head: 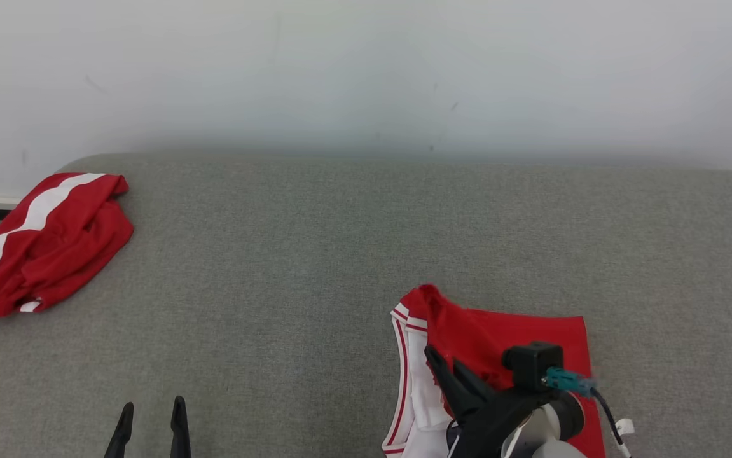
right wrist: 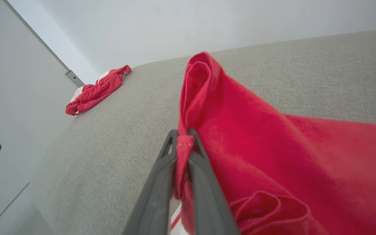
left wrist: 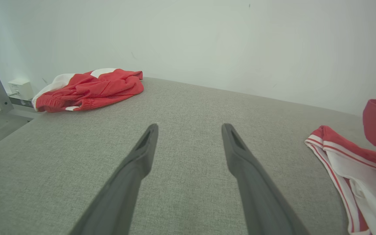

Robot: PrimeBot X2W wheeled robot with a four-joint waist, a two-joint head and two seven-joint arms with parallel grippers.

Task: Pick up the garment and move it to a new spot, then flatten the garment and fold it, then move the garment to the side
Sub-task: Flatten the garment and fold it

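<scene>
We have our right gripper clamped on the red garment; our left gripper stands fingers apart, that garment to its right.

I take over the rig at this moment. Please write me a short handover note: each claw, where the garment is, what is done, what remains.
Claws: the left claw is open and holds nothing, above the bare grey surface. The right claw is shut on a red edge of the garment, lifting a fold.
Things: the rest of the garment lies flat and partly folded at the near right. A second red-and-white garment lies bunched at the far left corner.
Done: garment gripped.
Left: finish folding it, move it aside.
</scene>
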